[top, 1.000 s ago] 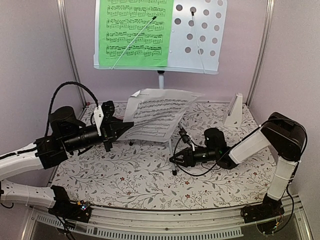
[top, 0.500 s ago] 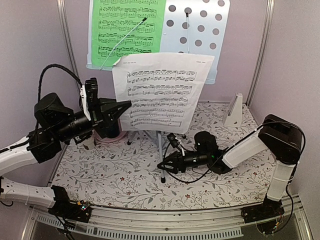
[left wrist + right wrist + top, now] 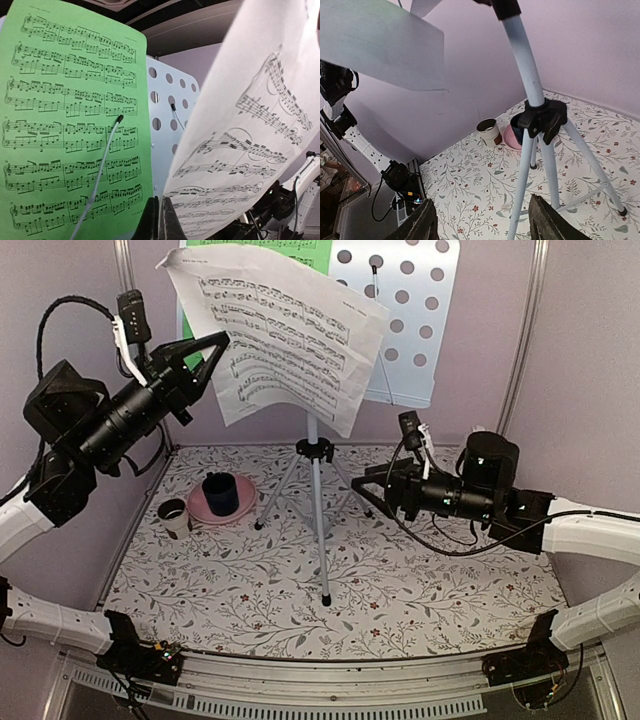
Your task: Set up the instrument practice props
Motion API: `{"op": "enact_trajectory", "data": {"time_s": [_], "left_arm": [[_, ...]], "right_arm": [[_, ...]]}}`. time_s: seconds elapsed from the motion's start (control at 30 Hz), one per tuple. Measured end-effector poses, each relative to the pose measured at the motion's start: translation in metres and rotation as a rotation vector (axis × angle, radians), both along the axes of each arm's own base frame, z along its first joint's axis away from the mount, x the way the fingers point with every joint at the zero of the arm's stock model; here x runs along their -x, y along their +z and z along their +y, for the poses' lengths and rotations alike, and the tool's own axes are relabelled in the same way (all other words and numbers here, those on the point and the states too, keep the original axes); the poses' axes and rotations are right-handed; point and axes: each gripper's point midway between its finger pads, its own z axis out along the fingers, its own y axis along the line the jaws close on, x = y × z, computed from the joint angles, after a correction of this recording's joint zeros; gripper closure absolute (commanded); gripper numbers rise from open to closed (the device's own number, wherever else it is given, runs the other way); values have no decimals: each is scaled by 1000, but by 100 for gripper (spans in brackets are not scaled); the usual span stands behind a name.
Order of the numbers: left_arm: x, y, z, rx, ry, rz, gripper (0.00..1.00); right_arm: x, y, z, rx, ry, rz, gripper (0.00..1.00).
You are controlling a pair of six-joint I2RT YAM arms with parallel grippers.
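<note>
The stand (image 3: 313, 455) is on its tripod at the middle of the table (image 3: 240, 590) in the top view, with its holed desk (image 3: 415, 330) raised at the back and the green sheet (image 3: 312, 252) showing only at the desk's upper edge. The white sheet (image 3: 290, 330) is held in the air in front of the desk, tilted and covering most of the green one. The left gripper (image 3: 213, 343) is pinched on its left edge. The right gripper (image 3: 370, 485) is raised well above the table and just right of the tripod, pointing at a leg. Left of the tripod a blue cup (image 3: 220, 492) stands on a pink plate (image 3: 198, 512), and a small white cup (image 3: 172, 517) is beside the plate; what they hold cannot be made out. From the left wrist, the green sheet (image 3: 75, 125) lies flat on the desk (image 3: 167, 100) under a thin wire arm (image 3: 100, 175). The white sheet (image 3: 250, 125) curves up to the right from the left gripper (image 3: 159, 220), whose jaws are pressed together on its edge. From the right wrist, the right gripper (image 3: 482, 210) has its fingers (image 3: 422, 222) well apart and gripping nothing. The pole (image 3: 525, 65) and a leg rise between them beyond the tips. The small cup (image 3: 489, 131), blue cup (image 3: 517, 125) and plate (image 3: 509, 141) lie past the tripod.
</note>
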Motion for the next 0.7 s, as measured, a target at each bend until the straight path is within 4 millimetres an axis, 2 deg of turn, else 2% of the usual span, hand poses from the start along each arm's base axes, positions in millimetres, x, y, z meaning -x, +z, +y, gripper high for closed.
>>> {"op": "enact_trajectory", "data": {"time_s": [0.2,0.33,0.43,0.5,0.57,0.63,0.7], "left_arm": [[-20,30,18,85,79,90,100],[-25,39,25,118,96,132,100],[-25,41,25,127,88,150,100],[-25,40,25,128,85,159,100],[-25,38,25,127,81,169,100],[-24,38,25,128,78,172,100],[-23,40,26,132,76,171,100]], "right_arm": [[2,64,-27,13,-93,-44,41],[9,112,-45,-18,-126,-101,44],[16,140,-56,-37,-141,-139,44],[19,144,-63,-33,-149,-145,45],[19,140,-70,-10,-171,-136,45],[16,137,-75,7,-200,-128,46],[11,143,-79,13,-238,-127,46]]}}
